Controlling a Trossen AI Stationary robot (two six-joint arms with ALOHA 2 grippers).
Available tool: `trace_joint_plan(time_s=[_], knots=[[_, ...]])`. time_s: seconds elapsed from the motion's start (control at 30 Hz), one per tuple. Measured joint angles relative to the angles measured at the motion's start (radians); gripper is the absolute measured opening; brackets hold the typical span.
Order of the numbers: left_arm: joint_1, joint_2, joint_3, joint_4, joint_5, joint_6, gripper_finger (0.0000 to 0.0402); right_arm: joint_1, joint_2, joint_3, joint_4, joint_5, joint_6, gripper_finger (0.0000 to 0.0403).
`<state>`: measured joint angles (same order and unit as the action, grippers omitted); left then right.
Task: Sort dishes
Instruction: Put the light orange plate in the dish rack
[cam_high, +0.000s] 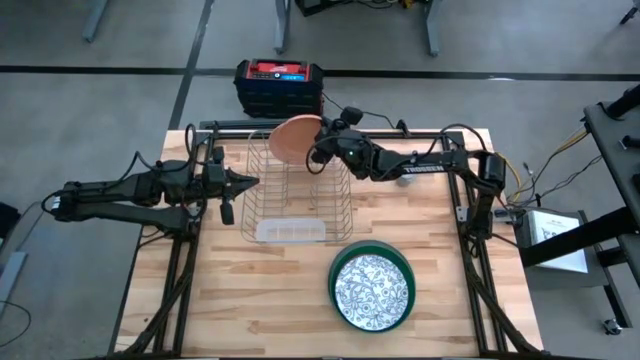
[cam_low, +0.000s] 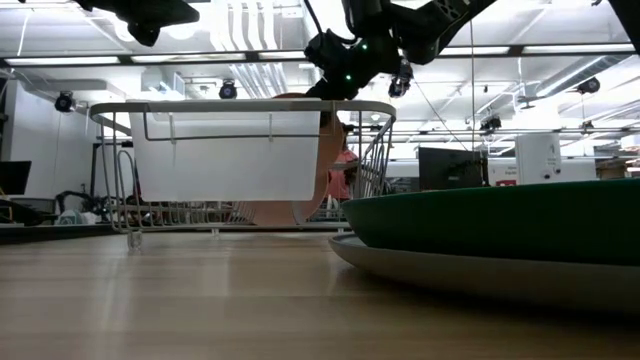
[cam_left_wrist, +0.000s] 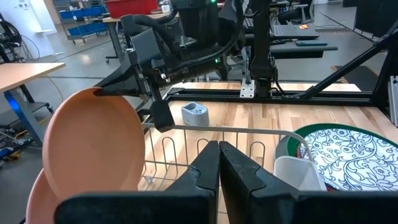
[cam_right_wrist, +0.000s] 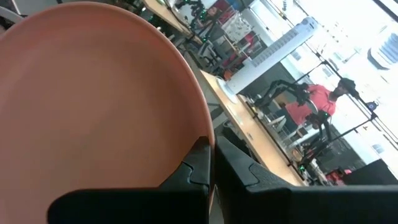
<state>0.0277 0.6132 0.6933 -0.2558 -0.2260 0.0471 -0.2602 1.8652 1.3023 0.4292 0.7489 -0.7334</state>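
Wooden bench (cam_high: 250, 300), right gripper (cam_high: 322, 140) clamped on salmon-pink plate (cam_high: 293, 138) over wire rack (cam_high: 295, 195), apparently above its rear edge, left gripper (cam_high: 240, 183) closed beside rack, patterned plate (cam_high: 372, 288) nearer front.

Right arm stretched leftward from its base at the worktop's right edge, wrist bent, right gripper (cam_high: 318, 137) raised at the far side, fingers (cam_right_wrist: 196, 163) pinched together. Left arm extended rightward along the left edge, left gripper (cam_high: 250, 182) hovering, fingers (cam_left_wrist: 205, 169) closed.
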Motion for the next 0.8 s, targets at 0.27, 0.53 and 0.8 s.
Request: trace_joint_plan(time_s=[0.27,0.53,0.8], knots=[[0.000,0.000,0.000,0.000,0.000,0.000,0.0000,-0.014,0.002,-0.003,-0.006,-0.050,0.028,0.0000],[0.000,0.000,0.000,0.001,0.000,0.000,0.0000,-0.019,0.040,-0.004,0.016,-0.048,-0.014,0.0000],[0.000,0.000,0.000,0.000,0.000,-0.001,0.0000,-0.016,0.100,-0.004,0.029,-0.044,-0.024,0.0000]])
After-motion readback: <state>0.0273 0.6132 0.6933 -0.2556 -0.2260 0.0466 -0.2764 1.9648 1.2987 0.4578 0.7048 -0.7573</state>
